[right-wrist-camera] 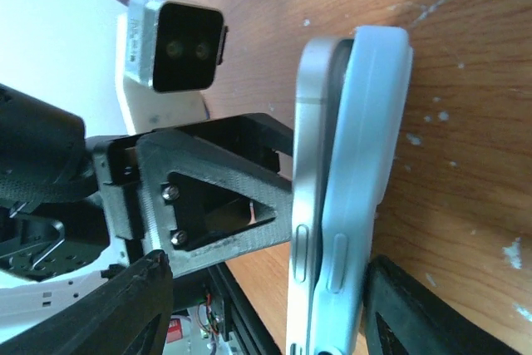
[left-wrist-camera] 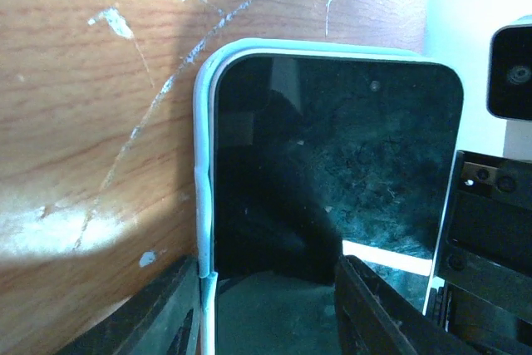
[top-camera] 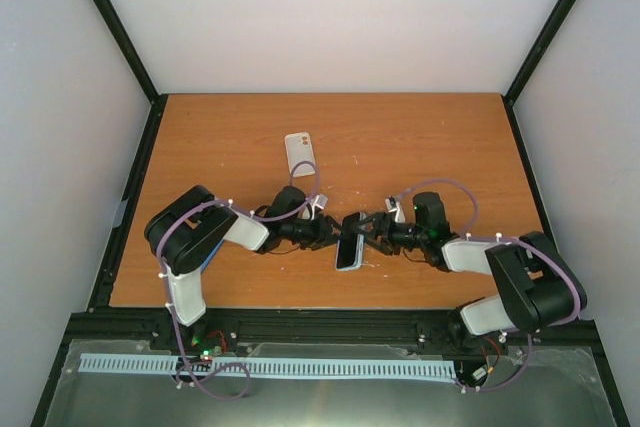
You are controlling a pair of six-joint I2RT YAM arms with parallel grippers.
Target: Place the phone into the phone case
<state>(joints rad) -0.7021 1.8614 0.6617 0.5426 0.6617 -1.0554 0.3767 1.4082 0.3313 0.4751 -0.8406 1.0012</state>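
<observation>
The phone (top-camera: 350, 247) lies in the pale blue phone case near the table's front middle, between both grippers. In the left wrist view its black screen (left-wrist-camera: 349, 164) fills the case's rim (left-wrist-camera: 202, 147). In the right wrist view, edge-on, the phone's silvery-grey side (right-wrist-camera: 309, 164) sits partly out of the phone case (right-wrist-camera: 370, 122), with a gap at the far end. My left gripper (top-camera: 335, 235) is open (left-wrist-camera: 270, 318): one finger stands beside the case's edge, the other over the screen. My right gripper (top-camera: 368, 232) is open (right-wrist-camera: 262, 318) and straddles phone and case from the other side.
A white case with two orange dots (top-camera: 299, 154) lies further back on the wooden table (top-camera: 430, 137). The left gripper's black finger and wrist camera (right-wrist-camera: 174, 43) crowd the phone's face. Black frame posts stand at the table's corners.
</observation>
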